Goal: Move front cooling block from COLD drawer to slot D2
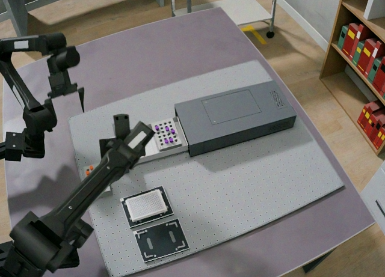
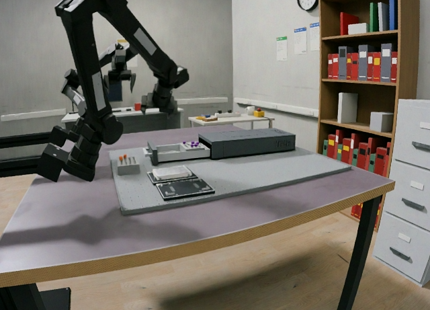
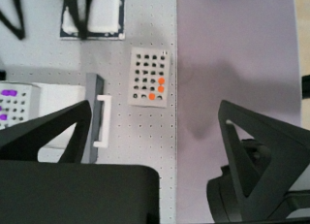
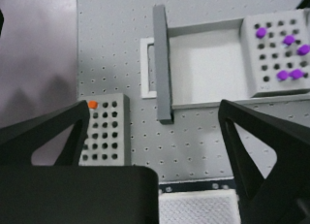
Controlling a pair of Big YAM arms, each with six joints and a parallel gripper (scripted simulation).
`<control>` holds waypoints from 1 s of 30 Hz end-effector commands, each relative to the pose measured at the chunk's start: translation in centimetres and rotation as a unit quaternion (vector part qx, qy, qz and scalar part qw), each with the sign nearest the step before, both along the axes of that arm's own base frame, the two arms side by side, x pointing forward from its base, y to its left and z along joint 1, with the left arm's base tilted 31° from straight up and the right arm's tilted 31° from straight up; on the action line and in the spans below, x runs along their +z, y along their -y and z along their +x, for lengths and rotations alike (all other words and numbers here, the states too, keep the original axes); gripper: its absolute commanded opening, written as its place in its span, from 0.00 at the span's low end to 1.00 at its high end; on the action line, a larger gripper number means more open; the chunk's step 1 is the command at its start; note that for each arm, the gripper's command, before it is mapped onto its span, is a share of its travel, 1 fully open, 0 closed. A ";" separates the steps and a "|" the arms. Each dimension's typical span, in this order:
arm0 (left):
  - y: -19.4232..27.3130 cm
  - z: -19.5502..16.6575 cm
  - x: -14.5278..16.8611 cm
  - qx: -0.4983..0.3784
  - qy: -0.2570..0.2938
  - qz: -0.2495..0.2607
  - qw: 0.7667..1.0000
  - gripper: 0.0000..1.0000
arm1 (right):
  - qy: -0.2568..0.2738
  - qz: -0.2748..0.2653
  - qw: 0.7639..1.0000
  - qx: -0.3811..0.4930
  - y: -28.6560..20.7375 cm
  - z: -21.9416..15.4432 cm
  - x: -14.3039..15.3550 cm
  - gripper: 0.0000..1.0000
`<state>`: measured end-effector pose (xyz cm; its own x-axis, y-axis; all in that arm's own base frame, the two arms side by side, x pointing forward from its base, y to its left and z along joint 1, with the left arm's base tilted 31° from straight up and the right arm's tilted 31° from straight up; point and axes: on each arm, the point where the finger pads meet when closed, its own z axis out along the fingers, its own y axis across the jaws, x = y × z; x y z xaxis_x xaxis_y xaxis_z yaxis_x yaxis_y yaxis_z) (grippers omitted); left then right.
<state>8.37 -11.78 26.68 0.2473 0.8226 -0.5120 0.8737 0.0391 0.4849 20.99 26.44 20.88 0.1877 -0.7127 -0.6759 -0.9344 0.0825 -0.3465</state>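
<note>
The front block (image 1: 107,191) (image 2: 127,168) (image 3: 149,76) (image 4: 103,132), light grey with three orange tubes, stands on the perforated board in front of the drawer's handle (image 3: 108,122) (image 4: 144,69). The rear block (image 1: 169,136) (image 3: 18,100) (image 4: 276,54), with several purple tubes, sits at the rear of COLD's open drawer (image 2: 183,156) (image 4: 208,26); its front bay is empty. D2 (image 1: 161,241) (image 2: 185,188) is empty. My left gripper (image 2: 119,86) (image 3: 154,107) is open, high above the board's edge. My right gripper (image 2: 156,113) (image 4: 153,107) is open, above the drawer front; its fingers are largely hidden in the top view.
COLD's grey housing (image 1: 233,112) (image 2: 250,143) stands behind the drawer. D1 (image 1: 170,210) (image 4: 194,186), between COLD and D2, holds a white plate (image 1: 145,204) (image 2: 170,172). The right arm's forearm crosses above the front block in the top view.
</note>
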 end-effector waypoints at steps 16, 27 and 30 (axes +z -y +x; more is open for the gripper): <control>-3.5 -4.0 7.7 -0.044 0.012 -0.087 0.995 1.00 | -0.019 -0.078 0.989 -0.123 -2.6 -2.8 -9.0 1.00; -3.5 -4.0 8.0 -0.047 0.016 -0.090 0.995 1.00 | 0.006 -0.251 0.956 -0.153 -2.8 -3.3 -14.2 1.00; -3.5 -4.0 8.0 -0.047 0.017 -0.091 0.995 1.00 | 0.023 -0.297 0.942 -0.156 -2.5 -3.6 -15.6 1.00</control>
<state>4.71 -8.97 32.00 0.3340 0.7253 -0.6020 0.8713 0.0061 0.4907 17.39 26.39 5.64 -0.0387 -0.9696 -0.2416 -0.8899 0.1434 -0.4331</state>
